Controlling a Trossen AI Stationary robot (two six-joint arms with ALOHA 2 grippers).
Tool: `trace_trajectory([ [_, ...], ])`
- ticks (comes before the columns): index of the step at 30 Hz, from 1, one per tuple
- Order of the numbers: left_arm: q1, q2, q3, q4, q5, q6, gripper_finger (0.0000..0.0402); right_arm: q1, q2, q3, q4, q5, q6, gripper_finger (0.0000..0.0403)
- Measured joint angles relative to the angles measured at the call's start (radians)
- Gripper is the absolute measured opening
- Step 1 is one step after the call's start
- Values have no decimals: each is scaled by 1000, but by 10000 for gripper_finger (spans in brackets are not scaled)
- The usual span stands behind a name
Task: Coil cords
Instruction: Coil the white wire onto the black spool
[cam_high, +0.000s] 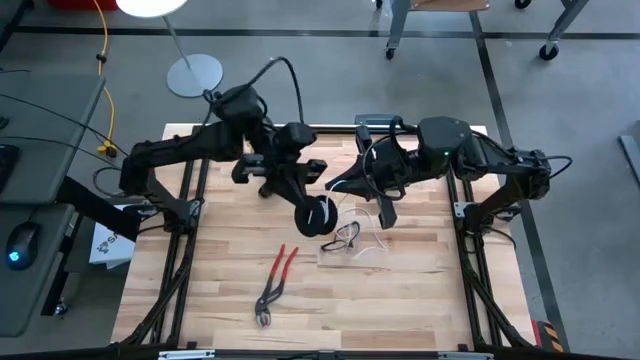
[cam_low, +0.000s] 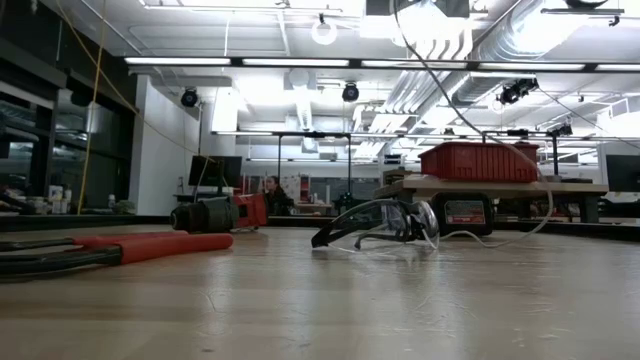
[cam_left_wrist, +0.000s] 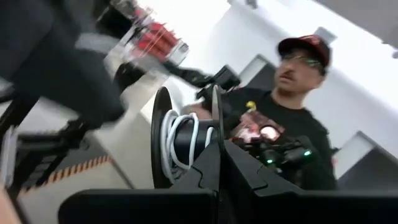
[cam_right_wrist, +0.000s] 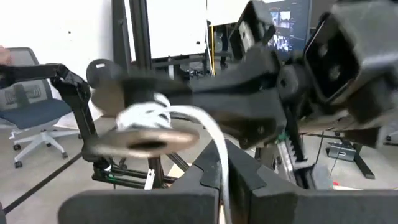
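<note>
1. Wooden table (cam_high: 420, 300) carries everything.
2. Left gripper (cam_high: 312, 205) is above the table's middle, fingers closed on the black spool (cam_high: 318, 215).
3. Right gripper (cam_high: 382, 212), just beside the spool, pinches the white cord (cam_right_wrist: 214, 146).
4. Red pliers (cam_high: 275, 282) lie nearer the table's front edge than the spool.
5. Safety glasses (cam_high: 345, 236) lie beside the spool.

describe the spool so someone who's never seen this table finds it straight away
Start at the light wooden table and find where the two dark arms meet near its middle. There the left gripper holds up a small round black spool with thin white cord wound on its core. Unlike the red-handled pliers and clear safety glasses lying flat nearby, it is lifted and cord-wrapped.
</note>
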Motion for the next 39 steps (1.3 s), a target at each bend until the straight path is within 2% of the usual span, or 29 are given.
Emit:
trace_trajectory([
  [5,2,59,0,322,-9,-139,0,0,17,0,4,-1,0,0],
  [8,4,81,0,451,-34,-197,0,0,25,0,24,-3,0,0],
  [17,4,81,0,508,-70,-220,0,-28,33,0,94,-11,12,0],
  [23,4,72,0,584,-93,-340,0,-50,36,0,138,-17,115,0],
  [26,-3,63,0,663,-106,-408,0,-59,41,0,156,-59,181,0],
  [31,-10,61,1,795,-235,-444,0,-71,44,0,165,-57,300,0],
  [35,-15,60,1,837,-344,-442,0,-91,44,0,201,-56,369,0],
  [39,-24,62,1,907,-557,-373,0,-119,45,1,203,-50,446,0],
])
